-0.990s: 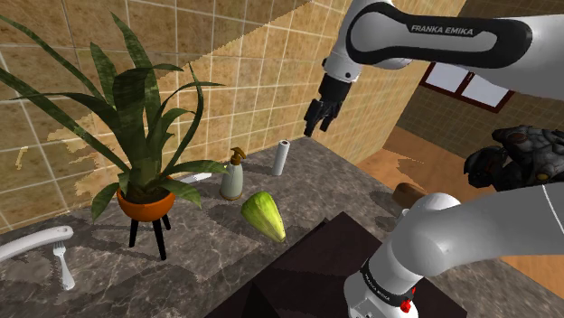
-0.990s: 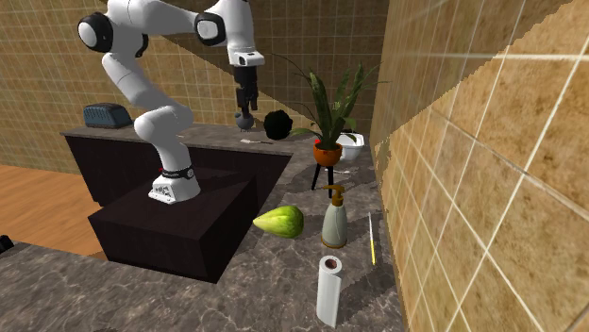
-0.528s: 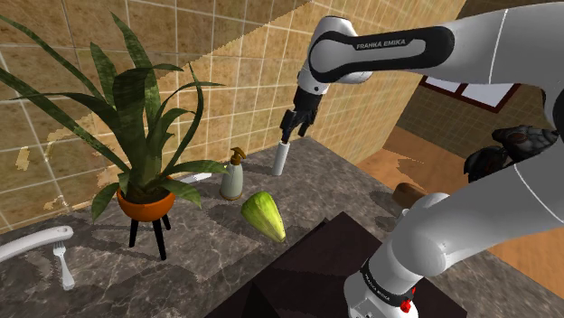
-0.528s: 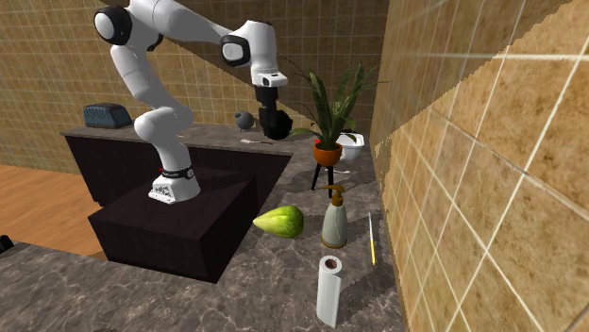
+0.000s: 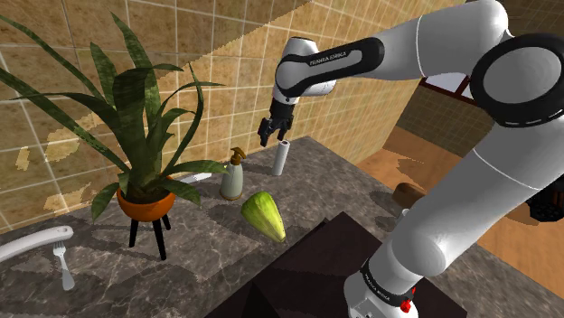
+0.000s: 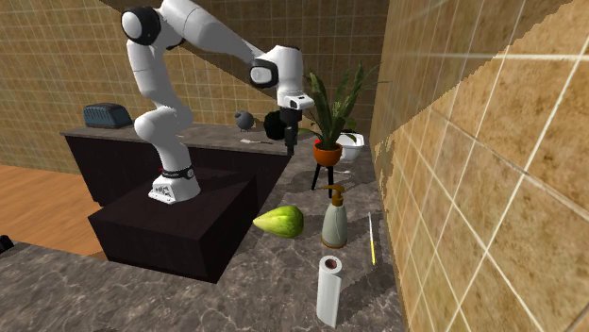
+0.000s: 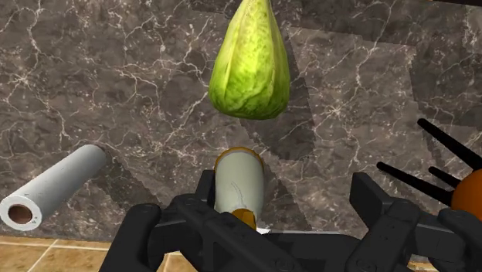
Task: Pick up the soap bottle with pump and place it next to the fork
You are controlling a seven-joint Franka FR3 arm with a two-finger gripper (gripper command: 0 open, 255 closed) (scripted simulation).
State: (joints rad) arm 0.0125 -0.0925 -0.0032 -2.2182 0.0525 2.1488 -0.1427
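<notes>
In the wrist view the fingers [image 7: 369, 199] stand wide apart and clasp nothing. The soap bottle [image 7: 240, 184] sits below them in the gap, close by one finger and well off the other, its pump end covered by the hand's own body. The shoulder view adds the height: the gripper [image 5: 273, 134] hangs clear above the counter [image 5: 217, 244], and the bottle's pump is lower than the fingertips and apart from them (pale grey-green body, amber pump).

Beyond the fingertips lies a green leafy vegetable [image 7: 249, 62]. A white paper roll [image 7: 50, 189] stands outside the nearer finger. An orange plant pot [image 7: 469, 197] on black legs is cut off past the other finger. The fork [image 5: 61, 265] lies far from the fingers, past the plant, beside a white rim [image 5: 27, 242].

In the second exterior view a thin yellow stick [image 6: 372, 240] lies by the wall just to the right of the bottle. The fork's end of the counter sits behind the plant there and is hard to make out.
</notes>
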